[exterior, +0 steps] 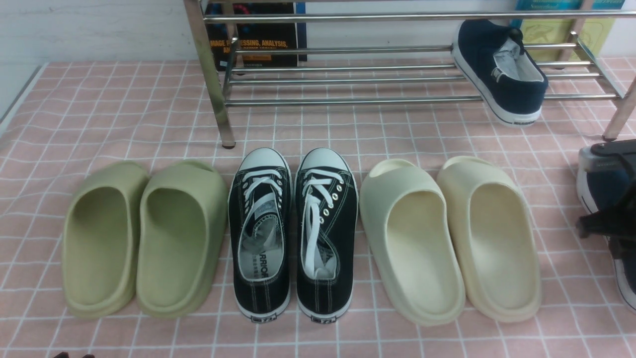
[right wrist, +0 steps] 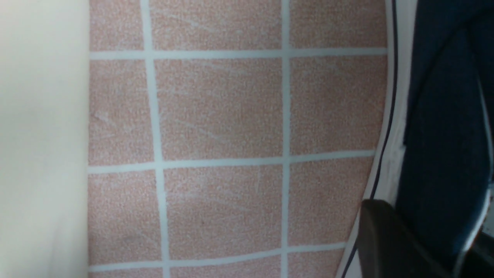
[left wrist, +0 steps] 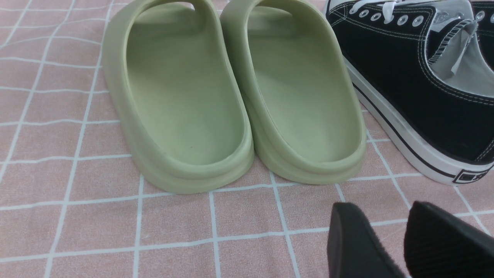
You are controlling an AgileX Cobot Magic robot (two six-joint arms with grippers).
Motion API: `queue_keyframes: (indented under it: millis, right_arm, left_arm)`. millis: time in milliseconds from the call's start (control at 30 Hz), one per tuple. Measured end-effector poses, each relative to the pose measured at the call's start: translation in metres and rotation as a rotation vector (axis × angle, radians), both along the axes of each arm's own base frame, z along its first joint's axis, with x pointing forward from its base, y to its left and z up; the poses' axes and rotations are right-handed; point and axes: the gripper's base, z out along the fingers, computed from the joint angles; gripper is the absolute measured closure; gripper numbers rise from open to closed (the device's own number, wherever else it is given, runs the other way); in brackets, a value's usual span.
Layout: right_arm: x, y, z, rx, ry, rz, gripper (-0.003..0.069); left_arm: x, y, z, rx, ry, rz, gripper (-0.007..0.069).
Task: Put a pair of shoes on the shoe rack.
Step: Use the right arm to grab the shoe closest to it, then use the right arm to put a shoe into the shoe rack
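One dark navy slip-on shoe (exterior: pixel 502 74) lies tilted on the lower bars at the right end of the chrome shoe rack (exterior: pixel 348 101), its heel hanging over the front bar. The second navy shoe (exterior: pixel 598 191) sits on the pink checked cloth at the far right edge, mostly hidden by my right gripper (right wrist: pixel 428 231). That gripper is shut on the shoe's side wall (right wrist: pixel 444 116), with one finger (right wrist: pixel 386 239) outside against the white sole. My left gripper (left wrist: pixel 380 208) hangs open over bare cloth, near the heels of the green slides.
In a row before the rack stand green slides (exterior: pixel 144 238), black lace-up sneakers (exterior: pixel 293 233) and cream slides (exterior: pixel 447 238). A cream slide (right wrist: pixel 38 135) lies close beside the gripped shoe. A dark book (exterior: pixel 258 40) leans behind the rack.
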Motion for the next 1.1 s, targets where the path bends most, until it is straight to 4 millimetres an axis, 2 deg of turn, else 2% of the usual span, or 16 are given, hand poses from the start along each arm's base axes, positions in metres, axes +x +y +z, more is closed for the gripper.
queue_keyframes:
  millis: [67,133,267,333,367,400,467,633,733,900,933,1100]
  right_arm:
    - [-0.001,0.000,0.001,-0.005,0.004,0.010,0.0651]
    - [-0.003,-0.001,0.005,-0.015,0.010,0.018,0.0652]
    - [-0.011,-0.001,0.027,-0.022,-0.008,0.019,0.0652]
    - [-0.014,0.000,0.045,-0.010,-0.044,0.023,0.0652]
    - [-0.014,0.000,0.047,-0.008,-0.046,0.024,0.0652]
    - [-0.013,0.002,0.062,0.006,-0.086,0.037,0.0652]
    - [-0.011,0.004,0.074,0.022,-0.111,0.057,0.0652]
    - [0.001,0.006,0.091,0.038,-0.162,0.089,0.0652]
    - [0.013,0.006,0.097,0.022,-0.209,0.109,0.0652]
    - [0.058,0.003,0.105,-0.014,-0.316,0.129,0.0652]
    - [0.062,0.003,0.105,-0.017,-0.321,0.131,0.0652]
    - [0.118,0.000,0.099,-0.054,-0.367,0.174,0.0652]
  left_arm:
    - [0.000,0.000,0.000,0.000,0.000,0.000,0.0385]
    - [0.000,0.000,0.000,0.000,0.000,0.000,0.0385]
    - [0.000,0.000,0.000,0.000,0.000,0.000,0.0385]
    - [0.000,0.000,0.000,0.000,0.000,0.000,0.0385]
    - [0.000,0.000,0.000,0.000,0.000,0.000,0.0385]
    - [0.000,0.000,0.000,0.000,0.000,0.000,0.0385]
    - [0.000,0.000,0.000,0.000,0.000,0.000,0.0385]
    - [0.000,0.000,0.000,0.000,0.000,0.000,0.0385]
    - [0.000,0.000,0.000,0.000,0.000,0.000,0.0385]
    - [0.000,0.000,0.000,0.000,0.000,0.000,0.0385]
    - [0.000,0.000,0.000,0.000,0.000,0.000,0.0385]
    - [0.000,0.000,0.000,0.000,0.000,0.000,0.0385]
